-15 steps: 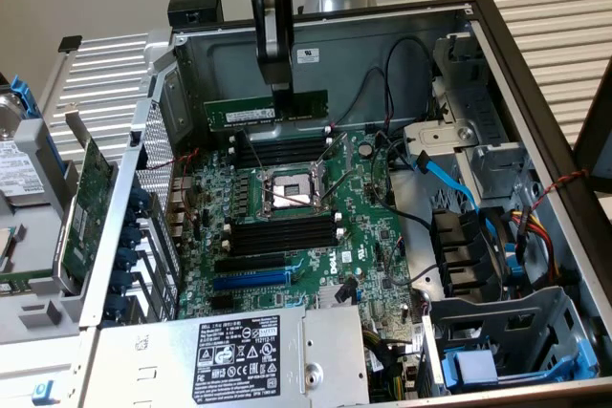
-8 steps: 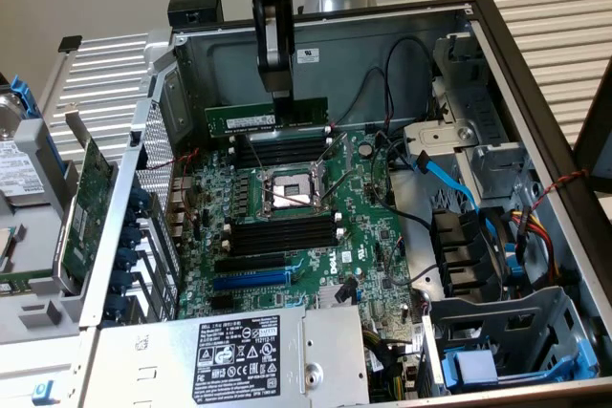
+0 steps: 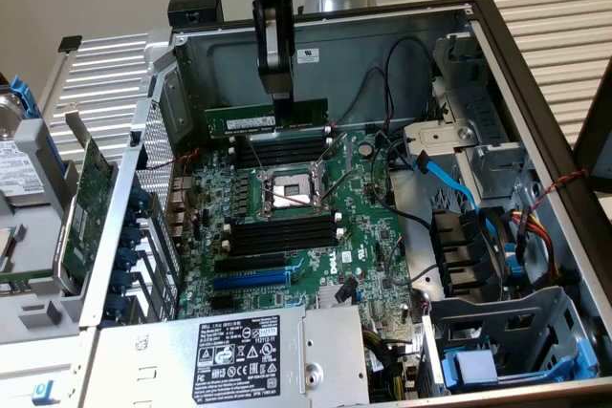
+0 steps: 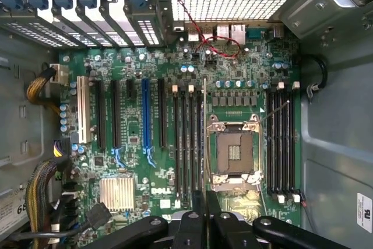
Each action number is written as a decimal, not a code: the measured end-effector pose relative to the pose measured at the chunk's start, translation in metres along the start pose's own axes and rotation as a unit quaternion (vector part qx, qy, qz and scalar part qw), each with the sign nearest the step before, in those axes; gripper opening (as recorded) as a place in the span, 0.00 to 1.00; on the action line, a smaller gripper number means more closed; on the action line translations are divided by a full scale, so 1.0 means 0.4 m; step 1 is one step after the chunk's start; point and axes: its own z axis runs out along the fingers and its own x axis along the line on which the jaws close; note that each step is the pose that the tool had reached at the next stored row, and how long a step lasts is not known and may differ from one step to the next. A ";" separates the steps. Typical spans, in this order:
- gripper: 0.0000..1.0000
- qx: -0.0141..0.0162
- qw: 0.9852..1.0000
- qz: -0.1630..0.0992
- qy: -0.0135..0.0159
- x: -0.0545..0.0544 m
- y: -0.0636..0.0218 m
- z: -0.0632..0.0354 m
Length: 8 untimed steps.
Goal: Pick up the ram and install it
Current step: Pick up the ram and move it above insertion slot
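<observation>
The fingers [image 3: 280, 83] are clenched on the ram [image 3: 266, 119], pinching the upper edge of the stick near its middle. The ram sits in the upper middle of the exterior view, long side level and label facing the camera. It is inside the open computer case [image 3: 535, 93], close to the back wall. Just below it lies a bank of black memory slots [image 3: 282, 152] on the green motherboard [image 3: 316, 265]. I cannot tell whether its lower edge touches a slot.

Further down the frame come the CPU socket [image 3: 290, 193] and a second bank of slots [image 3: 282, 233]. At the lower middle is a grey power supply [image 3: 239, 351] with a black label. A broader green expansion card [image 3: 91, 193] lies outside the case, at the exterior view's left.

In the wrist view the ram [image 4: 204, 132] appears edge-on as a thin line running out from the dark fingers [image 4: 197, 214], between a slot bank [image 4: 185, 144] and the CPU socket [image 4: 234, 153]
</observation>
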 end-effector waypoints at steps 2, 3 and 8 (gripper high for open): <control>0.13 0.000 1.000 0.000 0.000 0.000 0.000 0.008; 0.13 0.000 1.000 0.000 0.000 0.000 0.000 0.013; 0.13 -0.006 1.000 0.000 0.000 0.012 -0.002 0.023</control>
